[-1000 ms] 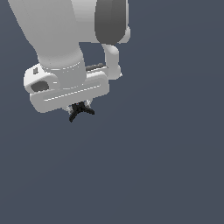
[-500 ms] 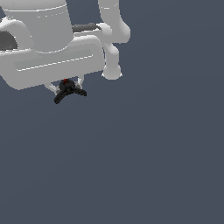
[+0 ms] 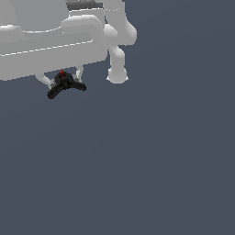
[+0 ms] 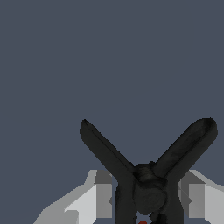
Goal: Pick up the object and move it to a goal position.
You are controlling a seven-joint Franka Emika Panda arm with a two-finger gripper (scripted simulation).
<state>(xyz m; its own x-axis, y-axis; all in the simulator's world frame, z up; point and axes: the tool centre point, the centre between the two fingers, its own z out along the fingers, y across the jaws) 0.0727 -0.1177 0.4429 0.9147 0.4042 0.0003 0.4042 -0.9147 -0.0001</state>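
Clamped on the small black object (image 3: 65, 84), the gripper (image 3: 63, 79) of the white Panda arm (image 3: 50, 41) holds it off the ground near the upper part of the exterior view's left, its 2 pale fingers (image 3: 44, 81) pressed against either side of the item's body. The object's red dot (image 3: 61, 72) sits just under the underside of the hand, and dark prongs splay downward and outward below the fingertips, 1 reaching toward the exterior view's left and another toward its right. Further links of the arm stand behind, toward the exterior view's right, against a plain slate-blue backdrop (image 3: 156, 165). From the wrist view, the object (image 4: 148, 183) fills the space between the 2 grey-white fingers (image 4: 94, 197), with 2 long black prongs spreading apart in a V shape and a sliver of red (image 4: 142, 222) visible at the edge of the picture.
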